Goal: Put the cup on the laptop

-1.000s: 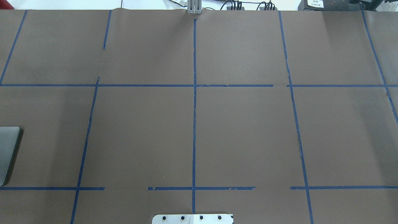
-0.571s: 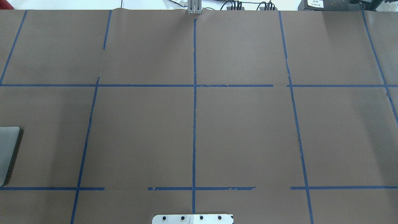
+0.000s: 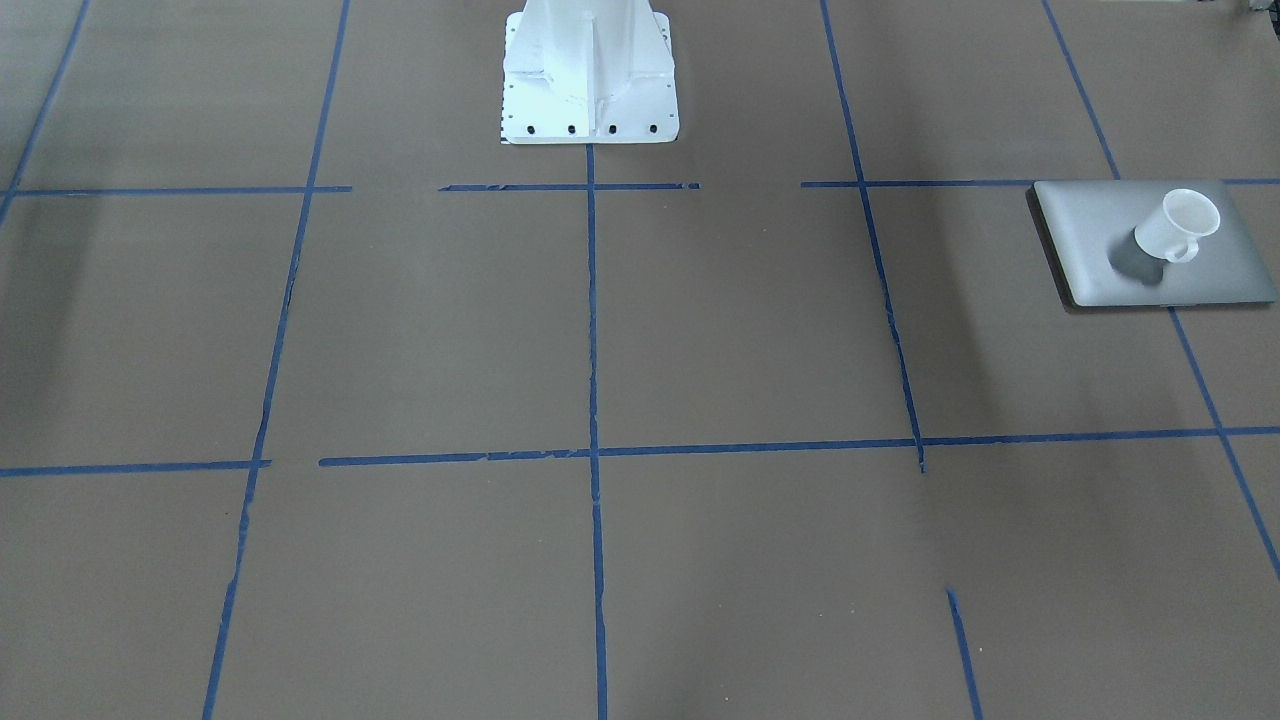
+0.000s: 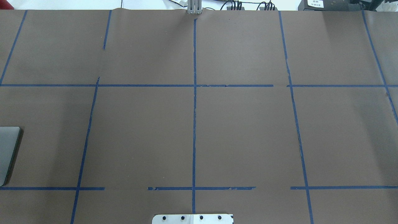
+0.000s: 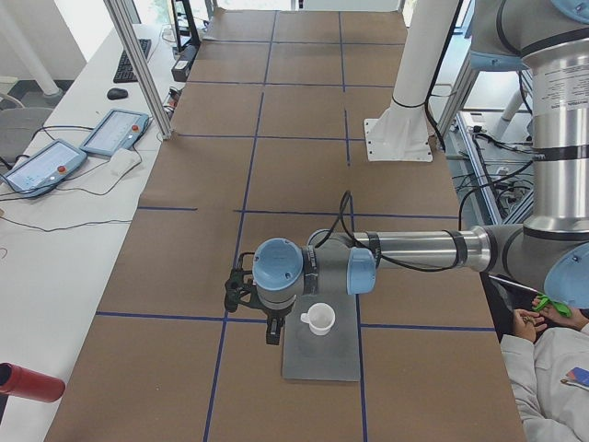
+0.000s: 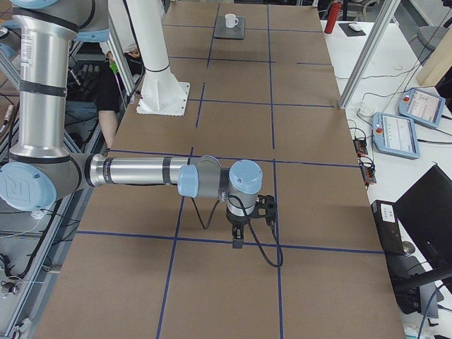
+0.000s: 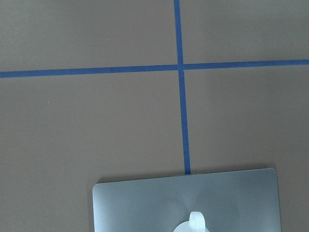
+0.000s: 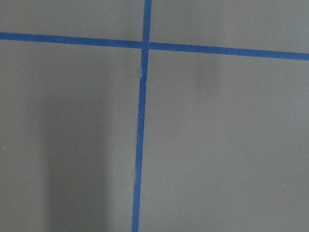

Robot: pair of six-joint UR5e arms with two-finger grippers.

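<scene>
The white cup (image 3: 1180,225) stands upright on the closed silver-grey laptop (image 3: 1100,240), its handle toward the camera in the front-facing view. The laptop's edge shows at the left border of the overhead view (image 4: 7,149). In the left wrist view the laptop (image 7: 159,203) fills the bottom and the cup's handle (image 7: 197,221) peeks in. In the exterior left view my left gripper (image 5: 272,329) hangs just beside the cup (image 5: 319,319), apart from it; I cannot tell if it is open. My right gripper (image 6: 237,237) hangs over bare table far from the cup (image 6: 230,20); I cannot tell its state.
The brown table cover carries a blue tape grid. The white robot pedestal (image 3: 588,70) stands at the table's robot side. Two tablets (image 5: 115,132) and a red bottle (image 5: 28,382) lie on the side bench. A person (image 5: 552,368) sits near the left arm's base.
</scene>
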